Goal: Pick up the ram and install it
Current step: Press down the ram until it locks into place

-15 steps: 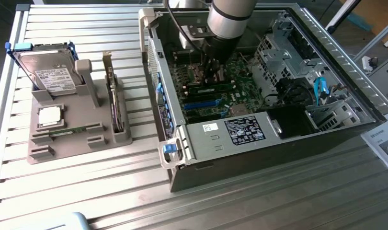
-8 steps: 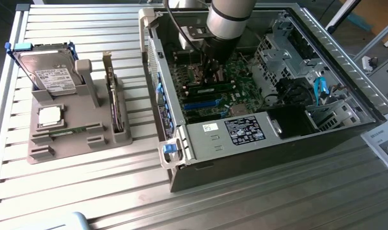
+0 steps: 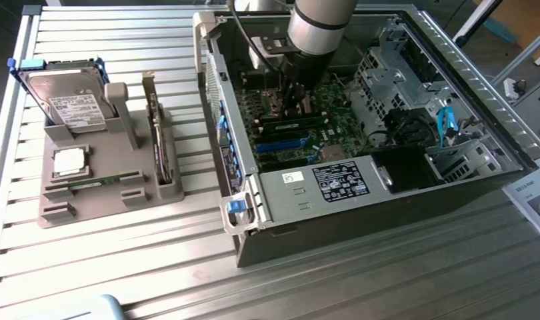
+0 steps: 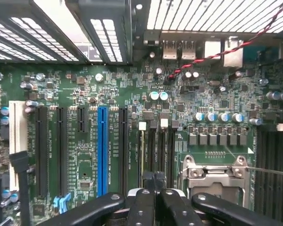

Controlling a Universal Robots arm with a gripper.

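Hovering over mobo slots, claw [image 4: 155, 197] shut; ram [image 3: 295, 124] lies seated lengthwise.

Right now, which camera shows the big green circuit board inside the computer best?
The wrist view. The big green circuit board spreads across it, with slots and small parts plain. The exterior view shows a smaller stretch of the board down inside the grey metal computer case, partly behind the robot arm.
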